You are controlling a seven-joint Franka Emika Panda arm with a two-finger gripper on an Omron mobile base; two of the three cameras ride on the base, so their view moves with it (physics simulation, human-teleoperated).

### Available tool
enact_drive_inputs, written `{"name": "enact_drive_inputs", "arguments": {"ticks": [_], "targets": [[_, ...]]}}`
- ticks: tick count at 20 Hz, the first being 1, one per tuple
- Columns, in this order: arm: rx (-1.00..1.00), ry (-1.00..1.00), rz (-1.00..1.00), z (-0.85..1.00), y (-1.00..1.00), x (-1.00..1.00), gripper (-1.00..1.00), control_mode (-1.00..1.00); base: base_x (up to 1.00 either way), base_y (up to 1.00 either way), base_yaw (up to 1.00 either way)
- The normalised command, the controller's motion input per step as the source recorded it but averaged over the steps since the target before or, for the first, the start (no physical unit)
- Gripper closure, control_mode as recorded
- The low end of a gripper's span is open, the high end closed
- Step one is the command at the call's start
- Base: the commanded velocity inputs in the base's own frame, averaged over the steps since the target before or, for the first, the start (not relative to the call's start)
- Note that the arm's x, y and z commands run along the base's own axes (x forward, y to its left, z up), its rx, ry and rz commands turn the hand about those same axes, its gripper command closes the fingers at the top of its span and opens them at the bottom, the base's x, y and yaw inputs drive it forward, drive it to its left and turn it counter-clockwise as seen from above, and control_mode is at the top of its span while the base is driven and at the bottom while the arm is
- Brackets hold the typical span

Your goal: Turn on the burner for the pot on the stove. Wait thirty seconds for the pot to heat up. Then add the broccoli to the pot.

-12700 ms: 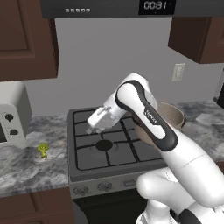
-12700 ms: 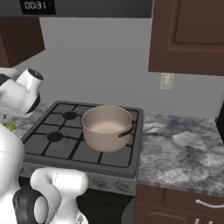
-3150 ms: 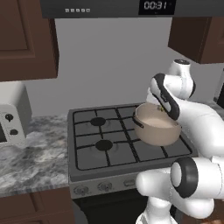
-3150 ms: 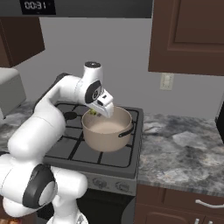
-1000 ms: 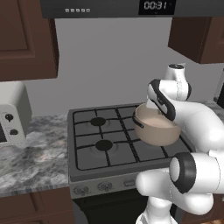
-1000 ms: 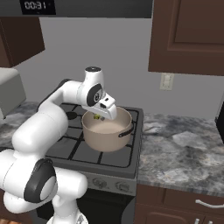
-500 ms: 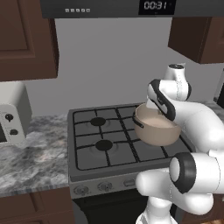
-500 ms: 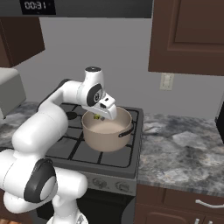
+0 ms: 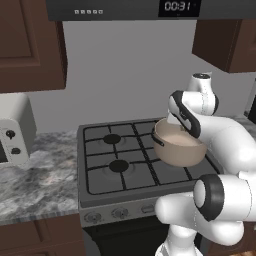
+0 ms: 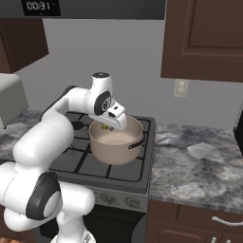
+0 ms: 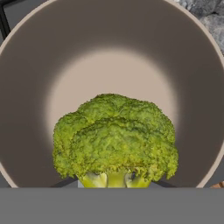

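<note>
Green fills my hand camera first: the broccoli point(image 11: 116, 140) sits right at the lens, its pale stalk pinched between my fingers, which are narrowed onto it. Behind it I look straight down into the pale inside of the pot point(image 11: 26, 57). From the right base camera I see the gripper point(image 10: 108, 127) just above the pot's far rim, a speck of broccoli point(image 10: 104, 127) below it. My left base camera has the forearm hiding the gripper and part of the pot point(image 9: 177, 152). The arm is bent over the stove point(image 10: 76, 163), hand pointing down.
</note>
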Motion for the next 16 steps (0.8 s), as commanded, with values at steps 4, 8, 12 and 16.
{"name": "enact_drive_inputs", "arguments": {"ticks": [4,8,12,16], "targets": [[0.00,0.00,0.00,0.00,0.00,0.00,1.00,-1.00,0.00,0.00,0.00],[0.00,0.00,0.00,0.00,0.00,0.00,1.00,-1.00,0.00,0.00,0.00],[0.00,0.00,0.00,0.00,0.00,0.00,1.00,-1.00,0.00,0.00,0.00],[0.00,0.00,0.00,0.00,0.00,0.00,1.00,-1.00,0.00,0.00,0.00]]}}
